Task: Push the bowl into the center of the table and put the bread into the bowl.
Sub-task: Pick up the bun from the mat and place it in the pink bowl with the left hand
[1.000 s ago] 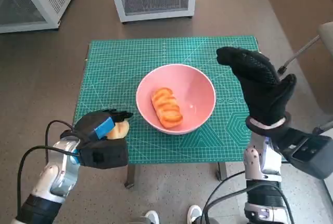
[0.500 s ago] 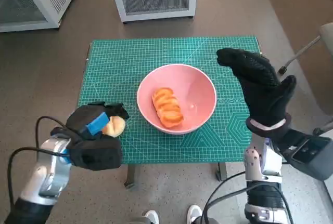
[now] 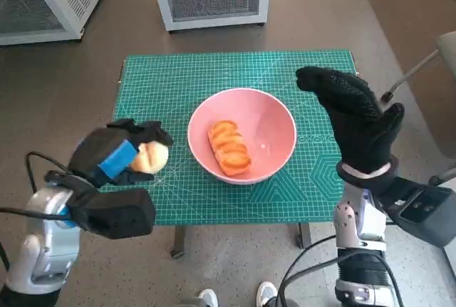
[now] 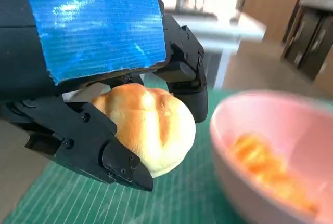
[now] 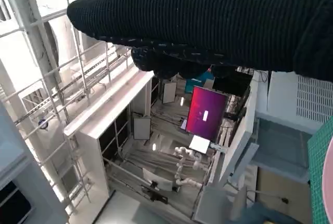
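Pink bowl (image 3: 242, 134) holds seemingly one bread loaf (image 3: 229, 147).

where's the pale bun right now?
In the left hand: the head view shows the pale bun gripped over the green mat, just left of the pink bowl.

Left hand (image 3: 117, 152): raised on its pale forearm at the left side, blue-taped back uppermost, black fingers (image 4: 104, 151) curled around a round bread roll (image 4: 145, 128) and gripping it from both sides (the wrist view confirms contact above and below the roll). Cable loops trail from the left wrist.

Right hand (image 3: 353, 125): gloved, held upright on its forearm at the right side, fingers extended together and pointing away from the robot, thumb set apart. It holds nothing. In the right wrist view the glove shows only as a dark band.
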Robot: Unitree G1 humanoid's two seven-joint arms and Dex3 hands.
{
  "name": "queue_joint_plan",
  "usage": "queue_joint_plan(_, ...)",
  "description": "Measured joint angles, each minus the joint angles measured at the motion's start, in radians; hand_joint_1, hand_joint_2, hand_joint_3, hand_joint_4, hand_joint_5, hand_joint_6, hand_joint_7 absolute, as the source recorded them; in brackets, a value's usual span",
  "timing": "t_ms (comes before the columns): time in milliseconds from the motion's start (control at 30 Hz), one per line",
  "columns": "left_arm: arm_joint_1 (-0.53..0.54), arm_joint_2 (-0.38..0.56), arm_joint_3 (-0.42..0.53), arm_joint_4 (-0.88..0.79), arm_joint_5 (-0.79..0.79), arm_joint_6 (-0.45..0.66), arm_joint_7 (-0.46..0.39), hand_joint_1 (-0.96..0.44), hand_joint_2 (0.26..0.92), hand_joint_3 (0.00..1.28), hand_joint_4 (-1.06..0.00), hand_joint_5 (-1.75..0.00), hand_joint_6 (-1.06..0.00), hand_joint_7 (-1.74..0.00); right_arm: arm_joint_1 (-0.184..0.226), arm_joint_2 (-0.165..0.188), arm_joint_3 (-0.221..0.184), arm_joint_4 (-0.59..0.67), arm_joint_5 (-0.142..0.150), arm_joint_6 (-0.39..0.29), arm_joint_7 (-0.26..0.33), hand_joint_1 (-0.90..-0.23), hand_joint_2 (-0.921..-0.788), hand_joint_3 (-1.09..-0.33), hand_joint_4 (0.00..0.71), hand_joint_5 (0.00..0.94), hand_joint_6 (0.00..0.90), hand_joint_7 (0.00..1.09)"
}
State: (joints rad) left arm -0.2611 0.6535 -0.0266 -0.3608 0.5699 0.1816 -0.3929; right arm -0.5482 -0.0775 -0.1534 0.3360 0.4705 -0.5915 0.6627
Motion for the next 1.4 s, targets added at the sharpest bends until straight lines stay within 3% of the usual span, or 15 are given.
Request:
queue_joint_plan(400,-0.145,-0.060,-0.059,-0.009,0.024,-0.070,0.053,0.00,0.920,0.04,-0.71,-1.14,-0.66,-1.14,-0.008,0.000,0.000,0.009,0.001,0.000,0.008,-0.523,-0.921,-0.520,0.344,0.001,-0.001,0.64)
queue_joint_plan(800,-0.382,-0.183,-0.220,0.260,0.058,-0.237,0.114,0.00,0.920,0.05,-0.74,-1.12,-0.62,-1.16,-0.010,0.000,-0.001,0.011,0.001,-0.001,0.009,-0.525,-0.921,-0.520,0.357,0.007,-0.001,0.64)
queue_joint_plan(1200,-0.553,-0.281,-0.322,0.592,0.083,-0.295,0.130,0.00,0.920,0.13,-0.62,-1.27,-0.56,-1.20,-0.003,-0.007,-0.005,0.001,0.002,0.001,0.009,-0.527,-0.921,-0.515,0.361,0.008,0.000,0.64)
queue_joint_plan(1333,-0.569,-0.302,-0.332,0.662,0.082,-0.303,0.138,0.00,0.921,0.22,-0.47,-1.34,-0.48,-1.35,0.001,-0.012,-0.007,-0.005,0.001,0.001,0.008,-0.524,-0.921,-0.515,0.362,0.007,-0.001,0.64)
queue_joint_plan(1400,-0.572,-0.310,-0.336,0.690,0.083,-0.305,0.139,-0.17,0.921,0.24,-0.42,-1.06,-0.47,-1.40,0.002,-0.013,-0.008,-0.007,0.001,0.001,0.008,-0.523,-0.921,-0.515,0.362,0.007,-0.001,0.64)
